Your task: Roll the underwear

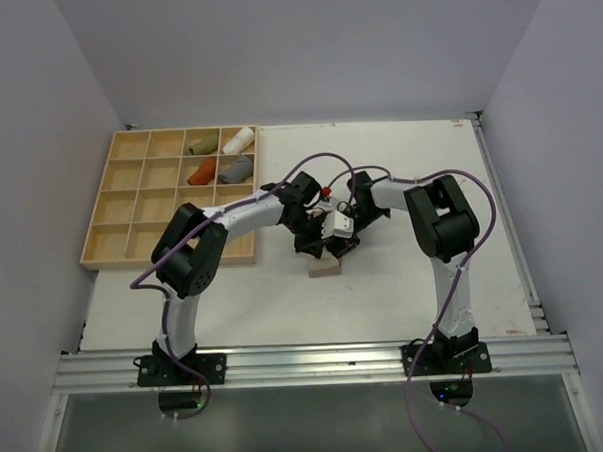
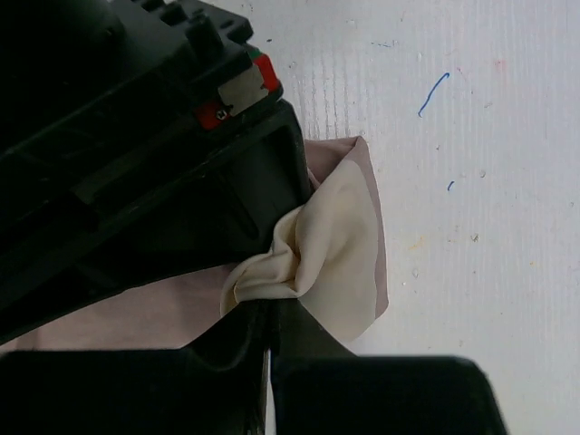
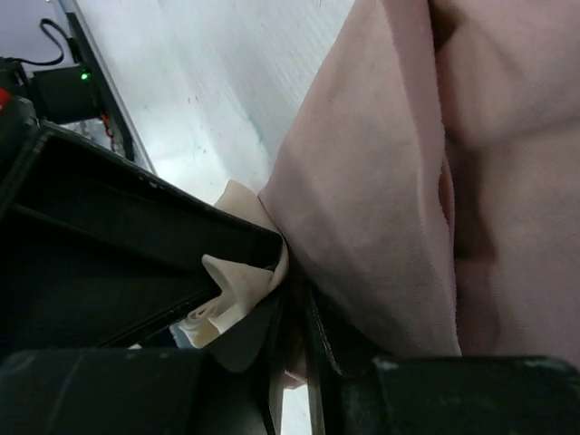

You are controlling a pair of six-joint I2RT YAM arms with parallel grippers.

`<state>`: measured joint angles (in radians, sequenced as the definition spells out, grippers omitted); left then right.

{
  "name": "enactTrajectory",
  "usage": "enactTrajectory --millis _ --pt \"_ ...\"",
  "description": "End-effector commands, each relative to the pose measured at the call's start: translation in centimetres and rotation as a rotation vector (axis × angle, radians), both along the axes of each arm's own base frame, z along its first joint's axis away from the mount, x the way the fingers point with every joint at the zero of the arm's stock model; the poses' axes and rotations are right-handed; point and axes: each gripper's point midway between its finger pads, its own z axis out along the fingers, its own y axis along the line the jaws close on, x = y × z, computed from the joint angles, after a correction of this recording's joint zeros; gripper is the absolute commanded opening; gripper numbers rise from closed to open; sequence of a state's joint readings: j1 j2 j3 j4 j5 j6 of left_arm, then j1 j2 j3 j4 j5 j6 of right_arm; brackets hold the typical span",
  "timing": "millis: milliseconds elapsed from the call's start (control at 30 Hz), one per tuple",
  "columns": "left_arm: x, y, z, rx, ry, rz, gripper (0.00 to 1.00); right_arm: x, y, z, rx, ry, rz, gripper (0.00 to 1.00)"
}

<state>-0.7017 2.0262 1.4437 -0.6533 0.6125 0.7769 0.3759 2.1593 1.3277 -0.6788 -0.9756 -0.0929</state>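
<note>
The pale beige-pink underwear (image 1: pixel 323 267) lies bunched at mid-table, one end lifted between both grippers. My left gripper (image 1: pixel 314 243) is shut on its cream inner lining (image 2: pixel 331 240); in the left wrist view my jaws (image 2: pixel 270 337) stand closed with the fold pinched between them. My right gripper (image 1: pixel 344 242) is shut on the same garment, and the pink cloth (image 3: pixel 381 181) drapes over its closed jaws (image 3: pixel 304 340). The two grippers are close together, almost touching. The rust-orange underwear (image 1: pixel 201 171) sits rolled in a tray compartment.
A wooden tray (image 1: pixel 131 208) with several compartments stands at the back left. It also holds an olive roll (image 1: pixel 203 143), a white roll (image 1: pixel 238 141) and a grey roll (image 1: pixel 236 169). A metal rail (image 1: pixel 307 361) runs along the near edge.
</note>
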Motion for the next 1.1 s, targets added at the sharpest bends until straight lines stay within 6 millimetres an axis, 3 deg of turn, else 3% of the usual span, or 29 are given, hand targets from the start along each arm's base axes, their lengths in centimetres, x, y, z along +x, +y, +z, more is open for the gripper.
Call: enactTrajectory --millis 0,333,467,633,1067 --pt "0.4 -1.1 0.3 -0.033 -0.018 -0.002 0.0 1.7 -0.2 0.9 -0.023 -0.11 0.048 0.18" --pt "-0.8 -1.0 3.5 -0.08 -0.051 -0.018 0.0 7.2 0.0 6.0 -0.018 -0.281 0.023 0.23" --pt "-0.8 -1.2 4.2 -0.087 -0.075 -0.02 0.0 8.4 -0.9 3.6 -0.1 -0.281 -0.008 0.22" --pt "0.7 -1.8 4.2 -0.076 -0.119 -0.012 0.0 7.4 -1.5 -1.0 -0.168 -0.15 -0.012 0.2" --pt "4.2 -2.6 -0.7 -0.003 -0.163 0.055 0.01 6.4 -1.3 -1.5 -0.146 -0.107 -0.01 0.18"
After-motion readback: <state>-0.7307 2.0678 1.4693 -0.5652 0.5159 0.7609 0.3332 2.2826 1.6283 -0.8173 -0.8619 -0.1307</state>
